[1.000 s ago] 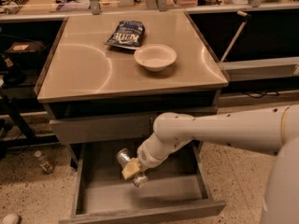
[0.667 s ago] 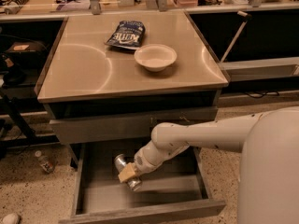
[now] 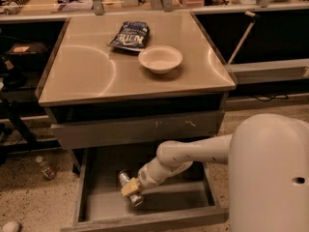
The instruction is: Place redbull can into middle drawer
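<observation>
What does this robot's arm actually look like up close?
Smooth, creamy-white, tube-shaped arm with rounded joints and a bulky rounded shell nearest the camera; no loose cables show. Its gripper, gripping the redbull can in the middle drawer, has a tan-yellow tip.

One camera looks from above the robot's own arm, facing forward and steeply down, near the table [image 3: 87,74] and open drawer [image 3: 102,206]; the gripper [image 3: 131,189] sits low-centre, inside the drawer.
</observation>
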`<state>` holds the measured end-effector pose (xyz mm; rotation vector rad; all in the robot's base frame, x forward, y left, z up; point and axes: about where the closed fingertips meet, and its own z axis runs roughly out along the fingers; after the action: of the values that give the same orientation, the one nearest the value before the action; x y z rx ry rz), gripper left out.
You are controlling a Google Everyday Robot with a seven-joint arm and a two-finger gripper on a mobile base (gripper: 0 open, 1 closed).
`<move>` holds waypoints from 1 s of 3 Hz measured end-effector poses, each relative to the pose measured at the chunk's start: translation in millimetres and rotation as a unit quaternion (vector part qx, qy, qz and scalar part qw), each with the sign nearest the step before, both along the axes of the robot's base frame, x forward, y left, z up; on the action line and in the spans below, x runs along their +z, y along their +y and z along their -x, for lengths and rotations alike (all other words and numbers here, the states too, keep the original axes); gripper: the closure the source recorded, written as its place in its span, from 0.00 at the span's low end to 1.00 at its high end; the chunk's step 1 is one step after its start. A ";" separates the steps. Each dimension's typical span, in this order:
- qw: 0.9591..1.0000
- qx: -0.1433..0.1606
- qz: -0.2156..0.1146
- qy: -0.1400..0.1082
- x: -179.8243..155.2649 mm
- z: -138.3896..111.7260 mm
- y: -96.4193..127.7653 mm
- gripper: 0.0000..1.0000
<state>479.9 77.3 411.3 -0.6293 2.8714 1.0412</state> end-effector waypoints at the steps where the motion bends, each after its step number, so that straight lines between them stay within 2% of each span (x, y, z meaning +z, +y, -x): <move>1: 1.000 -0.006 -0.006 0.016 -24.8 -2.4 4.5 1.00; 3: 0.999 -0.023 -0.011 0.031 -57.5 -9.8 4.0 1.00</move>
<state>489.7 81.3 353.8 -0.5357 2.9088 1.1028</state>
